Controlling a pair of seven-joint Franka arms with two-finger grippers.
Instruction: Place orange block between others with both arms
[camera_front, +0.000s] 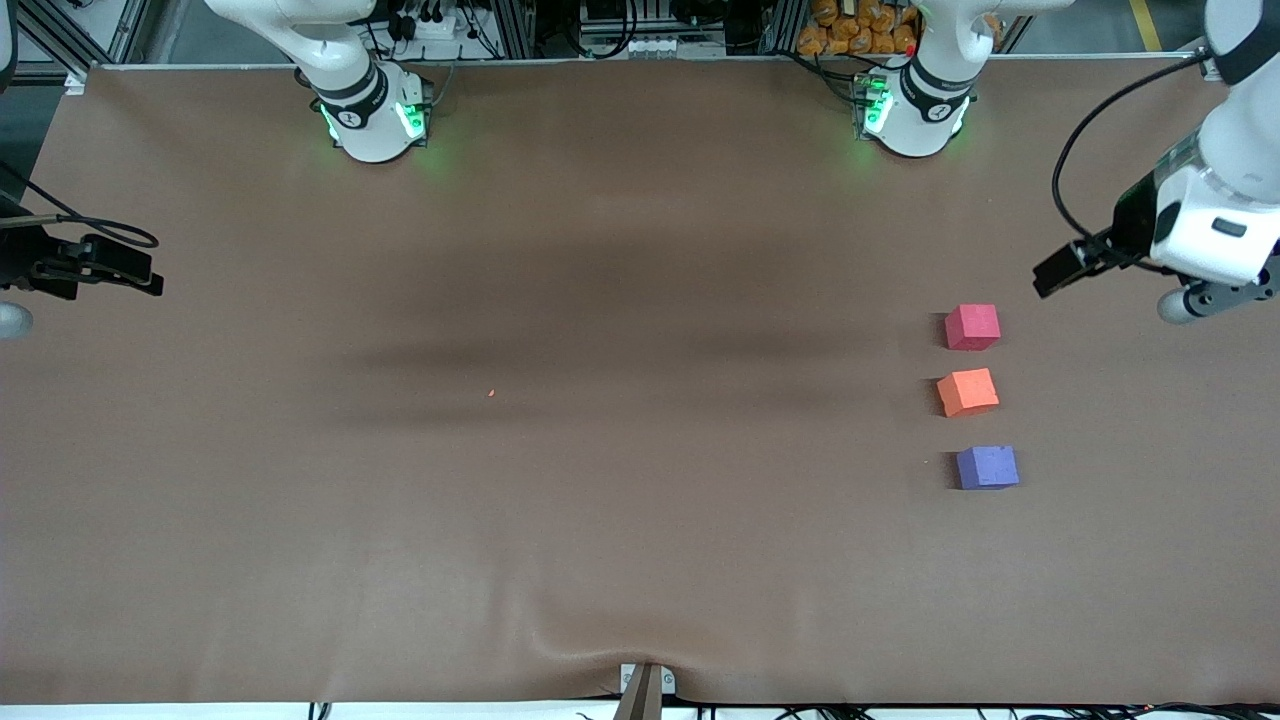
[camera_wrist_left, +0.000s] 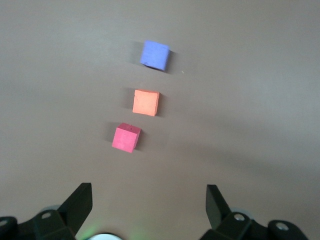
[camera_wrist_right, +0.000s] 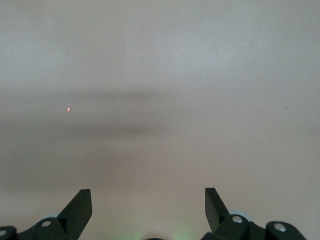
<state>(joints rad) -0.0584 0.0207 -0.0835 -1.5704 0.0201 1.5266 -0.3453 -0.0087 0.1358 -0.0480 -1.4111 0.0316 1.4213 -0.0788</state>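
Both arms are cut off by the frame in the front view: the right arm's hand shows only as a black piece at the counter's edge on its own end, and the left arm's wrist runs out of the picture at the opposite edge. In each wrist view only the two dark finger tips show, the rest of the hand lying below the picture.

The left gripper (camera_wrist_left: 149, 202) hangs in the air over the left arm's end of the counter, its jaws spread as wide as they go and holding nothing. The right gripper (camera_wrist_right: 148, 202) hangs over the right arm's end of the counter, jaws likewise wide apart and empty, with only bare brown cloth and a tiny red speck (camera_wrist_right: 68, 109) under it.

The orange block (camera_front: 967, 391) lies on the counter (camera_front: 600, 520) toward the left arm's end, well apart from the left jaws and touched by neither gripper. It sits in a row between the pinkish-red cube (camera_front: 972, 327), farther from the front camera, and the purple cube (camera_front: 987, 467), nearer to it; small gaps part the three. The orange block is turned slightly askew to its neighbours. In the left wrist view the row runs straight out ahead of the open jaws, the pinkish-red cube (camera_wrist_left: 126, 137) closest to them, then the orange block (camera_wrist_left: 146, 102), then the purple cube (camera_wrist_left: 154, 55)
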